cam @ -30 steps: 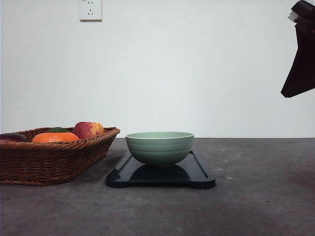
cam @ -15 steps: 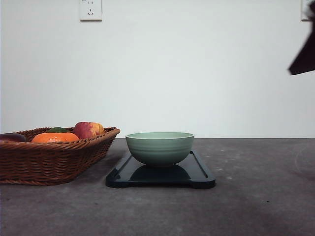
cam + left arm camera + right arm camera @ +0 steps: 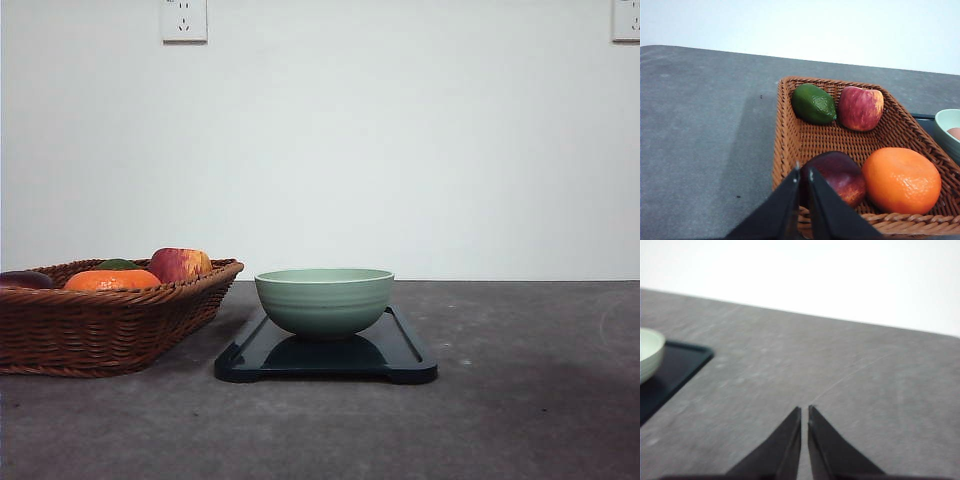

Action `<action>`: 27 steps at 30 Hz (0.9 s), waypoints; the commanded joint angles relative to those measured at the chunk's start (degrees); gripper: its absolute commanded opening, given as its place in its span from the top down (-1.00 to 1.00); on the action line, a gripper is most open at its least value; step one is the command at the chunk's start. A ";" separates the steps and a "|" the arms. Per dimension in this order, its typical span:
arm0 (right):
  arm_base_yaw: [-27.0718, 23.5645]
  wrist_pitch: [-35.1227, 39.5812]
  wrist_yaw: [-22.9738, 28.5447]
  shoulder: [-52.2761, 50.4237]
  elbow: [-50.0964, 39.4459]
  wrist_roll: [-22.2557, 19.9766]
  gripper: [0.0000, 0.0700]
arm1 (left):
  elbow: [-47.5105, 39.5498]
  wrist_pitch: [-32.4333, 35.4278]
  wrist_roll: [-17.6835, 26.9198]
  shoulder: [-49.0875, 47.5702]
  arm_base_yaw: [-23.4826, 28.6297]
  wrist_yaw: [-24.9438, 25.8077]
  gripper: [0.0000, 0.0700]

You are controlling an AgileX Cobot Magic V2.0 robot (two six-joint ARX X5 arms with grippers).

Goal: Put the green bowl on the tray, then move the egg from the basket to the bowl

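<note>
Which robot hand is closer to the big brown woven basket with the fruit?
Left. The left gripper hangs right at the brown woven wicker basket's near rim. The right gripper is over bare table, beyond the dark tray.

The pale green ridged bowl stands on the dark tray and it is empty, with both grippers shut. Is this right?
Not entirely. The pale green ridged bowl does stand on the dark navy rectangular tray, and the left gripper and right gripper are shut. But the bowl is not empty: the left wrist view shows a reddish-brown egg inside it.
</note>
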 commanded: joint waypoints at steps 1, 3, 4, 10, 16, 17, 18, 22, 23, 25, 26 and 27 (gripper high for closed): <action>-0.07 0.43 0.02 -0.11 -0.50 0.64 0.95 | -1.07 0.81 0.70 -0.07 -0.07 -0.02 0.95; -0.12 0.16 0.00 -0.09 -0.66 0.79 0.95 | -1.07 0.81 0.70 -0.07 -0.07 -0.03 0.95; -0.12 0.00 0.00 -0.09 -0.67 0.77 0.95 | -1.07 0.83 0.70 -0.07 -0.07 -0.02 0.95; -0.15 -1.33 -0.04 -0.09 -0.67 0.77 0.95 | -1.07 0.79 0.70 -0.07 -0.07 -0.02 0.95; -0.15 -1.05 -0.04 -0.09 -0.65 0.77 0.95 | -1.07 0.79 0.70 -0.07 -0.07 -0.02 0.95; -0.15 -1.05 -0.04 -0.09 -0.65 0.77 0.95 | -1.07 0.79 0.70 -0.07 -0.07 -0.02 0.95; -0.15 -1.05 -0.04 -0.09 -0.65 0.77 0.95 | -1.07 0.79 0.70 -0.07 -0.07 -0.02 0.95; -0.15 -1.05 -0.04 -0.09 -0.65 0.77 0.95 | -1.07 0.79 0.70 -0.07 -0.07 -0.02 0.95; -0.15 -1.05 -0.04 -0.09 -0.65 0.77 0.95 | -1.07 0.79 0.70 -0.07 -0.07 -0.02 0.95; -0.15 -1.05 -0.04 -0.09 -0.65 0.77 0.95 | -1.07 0.79 0.70 -0.07 -0.07 -0.02 0.95; -0.15 -1.05 -0.04 -0.09 -0.65 0.77 0.95 | -1.07 0.79 0.70 -0.07 -0.07 -0.02 0.95; -0.15 -1.05 -0.04 -0.09 -0.65 0.77 0.95 | -1.07 0.79 0.70 -0.07 -0.07 -0.02 0.95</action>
